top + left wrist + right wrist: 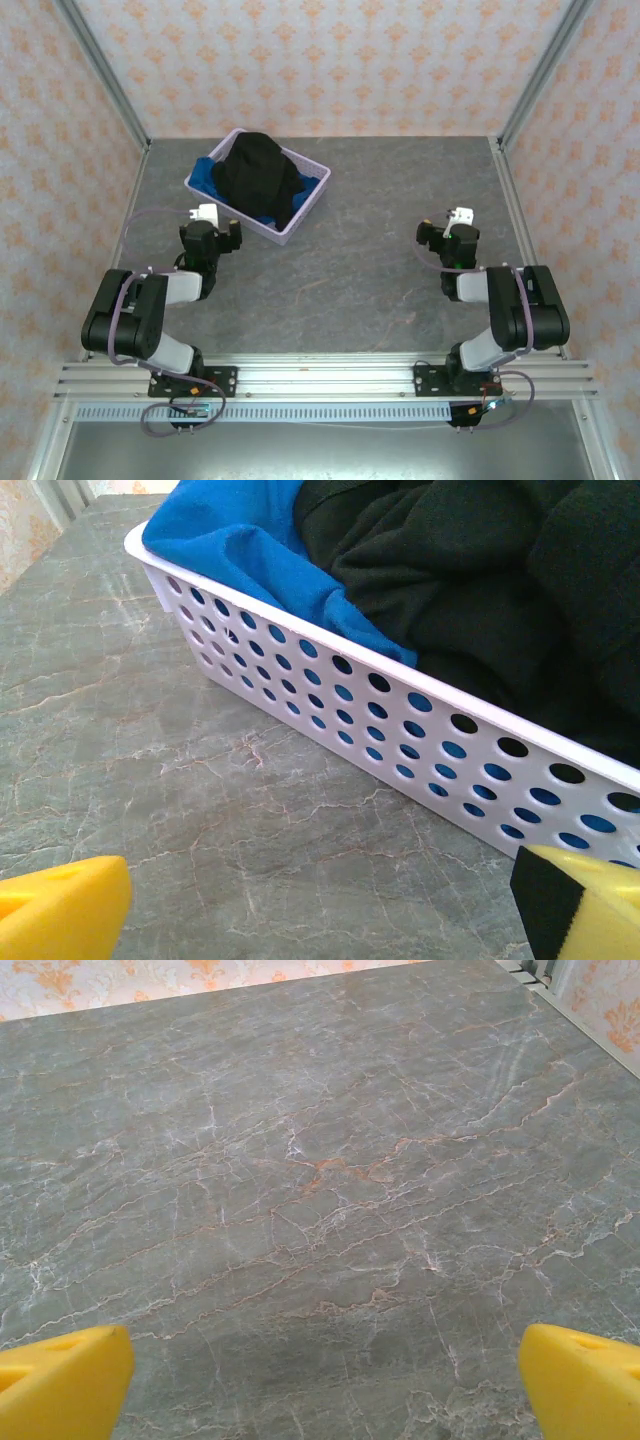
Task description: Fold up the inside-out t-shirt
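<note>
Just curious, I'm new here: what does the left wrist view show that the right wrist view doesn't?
Left wrist view: a white perforated plastic basket holding a black fabric t-shirt and a bright blue cloth. Right wrist view: a metal frame post at the far corner. Both: grey marbled tabletop, and the left gripper and right gripper with yellow fingertips spread open.

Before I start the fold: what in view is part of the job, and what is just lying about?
For the job:
- black t-shirt, heaped in the basket
- left tool and right tool, both open and empty

Lying about:
- blue cloth, in the same basket
- perforated basket holding both
</note>
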Tool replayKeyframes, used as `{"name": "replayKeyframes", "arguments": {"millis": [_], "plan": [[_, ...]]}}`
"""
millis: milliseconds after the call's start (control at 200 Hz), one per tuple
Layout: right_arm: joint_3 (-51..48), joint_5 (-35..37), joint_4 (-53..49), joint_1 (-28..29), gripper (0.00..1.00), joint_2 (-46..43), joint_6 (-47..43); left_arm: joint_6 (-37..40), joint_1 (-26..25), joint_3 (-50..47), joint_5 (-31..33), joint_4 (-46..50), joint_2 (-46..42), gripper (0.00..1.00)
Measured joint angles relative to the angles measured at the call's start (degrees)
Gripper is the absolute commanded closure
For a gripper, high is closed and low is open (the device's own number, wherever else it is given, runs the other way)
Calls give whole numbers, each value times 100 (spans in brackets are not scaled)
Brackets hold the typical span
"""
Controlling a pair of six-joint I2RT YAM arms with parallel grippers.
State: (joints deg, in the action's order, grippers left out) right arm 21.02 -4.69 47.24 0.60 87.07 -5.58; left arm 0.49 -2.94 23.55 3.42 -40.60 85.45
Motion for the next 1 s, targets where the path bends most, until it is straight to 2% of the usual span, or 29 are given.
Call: {"name": "replayKeyframes", "arguments": {"millis": [300, 776, 876, 1001], "plan": [[0, 2, 0, 0, 1, 0, 2, 0, 0, 0, 2, 0, 0, 0], [22, 887, 46, 22, 1, 9, 389, -4, 0, 4, 24, 9, 0, 0], [-28, 1180, -24, 22, 1, -240, 509, -118, 0, 225, 354, 621, -184, 0], [-107, 1641, -542, 22, 0, -1370, 758, -608, 11, 758, 1152, 1735, -946, 0]]}}
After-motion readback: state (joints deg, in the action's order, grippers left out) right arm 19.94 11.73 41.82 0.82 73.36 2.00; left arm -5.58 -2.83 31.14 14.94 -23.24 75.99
